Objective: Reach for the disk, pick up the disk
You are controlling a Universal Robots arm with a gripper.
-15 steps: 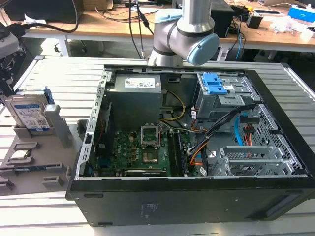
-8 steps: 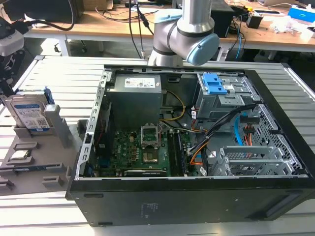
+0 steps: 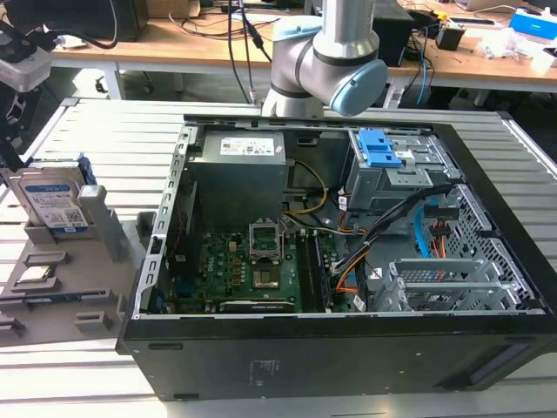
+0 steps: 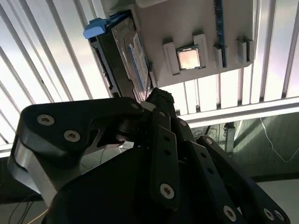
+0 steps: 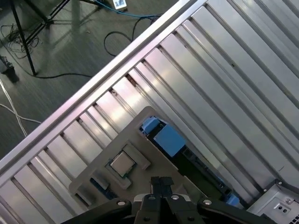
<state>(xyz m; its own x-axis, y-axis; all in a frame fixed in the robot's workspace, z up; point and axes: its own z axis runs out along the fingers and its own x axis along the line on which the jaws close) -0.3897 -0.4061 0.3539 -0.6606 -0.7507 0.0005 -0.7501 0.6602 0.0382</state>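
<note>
The disk stands on edge in a slot of a grey holder at the exterior view's left, its white-and-blue label facing forward and its blue frame around the edges. My gripper hangs just above and to the left of it, apart from it. In the first wrist view the disk's blue frame lies a little beyond the gripper, whose black fingertips meet with nothing between them. In the second wrist view the gripper points at the holder's edge beside the disk.
A processor chip and a memory stick also rest on the holder. An open black computer case takes up the middle and right of the slatted metal table, with a grey power supply and blue cage latches inside.
</note>
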